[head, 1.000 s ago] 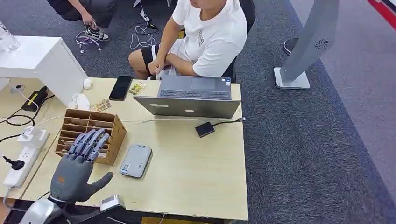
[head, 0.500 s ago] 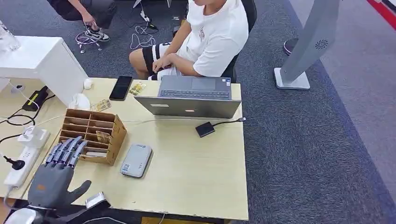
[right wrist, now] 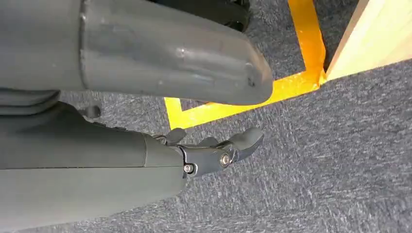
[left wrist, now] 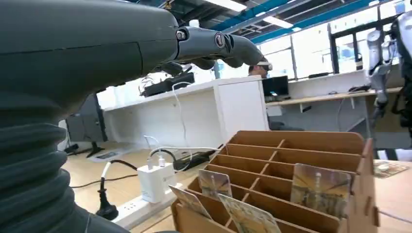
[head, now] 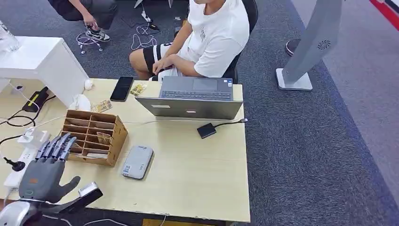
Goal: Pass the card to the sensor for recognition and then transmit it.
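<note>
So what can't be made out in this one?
- Card print: blurred in the left wrist view, too small in the head view.
- Reader label: too small in the head view.
- Laptop screen: faces away from the head camera.
- Person's face: cut off by the head view's top edge.

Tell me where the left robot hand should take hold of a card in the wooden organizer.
Probably pinch the top edge of a card from above: the cards stand tilted in the wooden organizer, only upper parts clear of the dividers. The left robot hand is empty, fingers apart, beside the organizer.
</note>
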